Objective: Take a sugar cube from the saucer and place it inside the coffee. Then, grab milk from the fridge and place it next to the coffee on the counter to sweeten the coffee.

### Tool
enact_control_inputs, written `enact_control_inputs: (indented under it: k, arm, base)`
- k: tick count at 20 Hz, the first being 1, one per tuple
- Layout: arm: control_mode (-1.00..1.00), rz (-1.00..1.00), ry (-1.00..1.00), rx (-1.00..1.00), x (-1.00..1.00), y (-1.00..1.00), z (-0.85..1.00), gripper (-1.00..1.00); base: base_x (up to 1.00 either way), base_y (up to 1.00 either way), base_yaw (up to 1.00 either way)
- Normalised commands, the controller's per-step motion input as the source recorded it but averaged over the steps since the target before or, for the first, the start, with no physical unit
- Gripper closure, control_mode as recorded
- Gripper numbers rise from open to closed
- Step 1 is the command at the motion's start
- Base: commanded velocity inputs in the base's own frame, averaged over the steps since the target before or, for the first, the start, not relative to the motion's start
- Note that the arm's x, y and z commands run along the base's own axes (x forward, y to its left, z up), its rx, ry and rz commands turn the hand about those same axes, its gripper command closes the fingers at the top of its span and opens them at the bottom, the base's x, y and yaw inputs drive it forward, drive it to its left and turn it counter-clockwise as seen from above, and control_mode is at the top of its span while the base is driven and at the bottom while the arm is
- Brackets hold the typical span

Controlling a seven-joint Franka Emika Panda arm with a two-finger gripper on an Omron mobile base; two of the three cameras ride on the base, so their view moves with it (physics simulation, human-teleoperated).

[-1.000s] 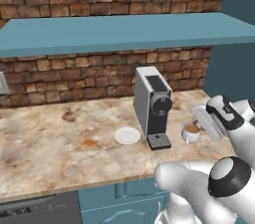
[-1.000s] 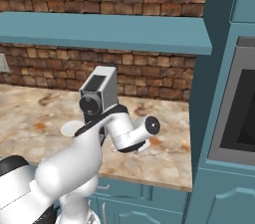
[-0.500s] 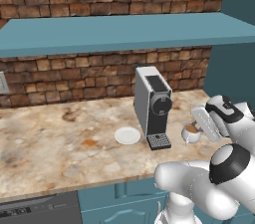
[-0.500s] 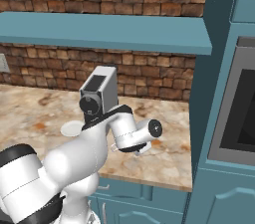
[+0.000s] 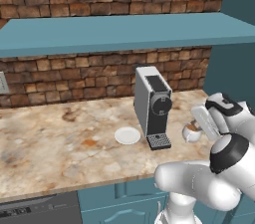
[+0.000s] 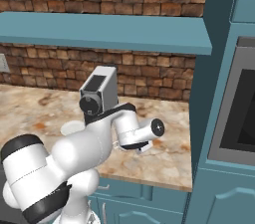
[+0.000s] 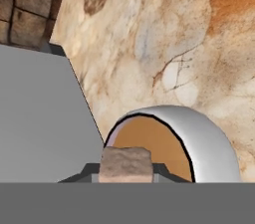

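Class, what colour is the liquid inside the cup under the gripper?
Brown, a warm tan; the coffee shows best in the hand view.

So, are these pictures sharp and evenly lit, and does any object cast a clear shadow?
Left base view: sharp, with flat even light; the tall grey-and-black coffee machine casts only a faint shadow on the beige marbled counter. Right base view: equally sharp, no glare. Hand view: the tan-brown sugar cube looks soft and coarse so close up, above the white cup of brown coffee.
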Motion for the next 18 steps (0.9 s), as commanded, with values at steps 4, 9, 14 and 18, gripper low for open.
enact_control_inputs:
  k: [4,9,14,18]
  arm:
    - [-1.00,0.00,0.00,0.00,-0.02,0.01,0.00,-1.00]
    - [-1.00,0.00,0.00,0.00,-0.03,0.04,0.00,-1.00]
    - [-1.00,0.00,0.00,0.00,-0.01,0.05,0.00,-1.00]
    - [-1.00,0.00,0.00,0.00,0.00,0.00,0.04,-1.00]
  base:
    - [0.00,0.00,0.00]
    - [0.00,0.00,0.00]
    - [0.00,0.00,0.00]
    - [0.00,0.00,0.00]
